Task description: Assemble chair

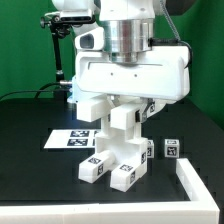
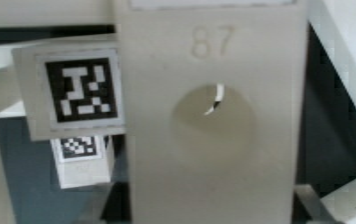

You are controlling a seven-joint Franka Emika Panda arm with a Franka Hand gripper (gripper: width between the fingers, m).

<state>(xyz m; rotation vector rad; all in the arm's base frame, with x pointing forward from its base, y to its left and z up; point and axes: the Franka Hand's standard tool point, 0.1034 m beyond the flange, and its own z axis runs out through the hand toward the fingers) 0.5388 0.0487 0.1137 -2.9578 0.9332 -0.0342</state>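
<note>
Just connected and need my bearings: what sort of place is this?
Likely a robotics lab bench: a black table carrying the marker board and tagged white chair parts, with a plain green backdrop behind.

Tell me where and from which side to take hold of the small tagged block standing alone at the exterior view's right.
Grip the small block across its two side faces, coming down from above. It stands upright, apart from the other pieces, so both sides look free. The corner rail lies low, nearer the camera. The gripper is shut on another chair part.
</note>
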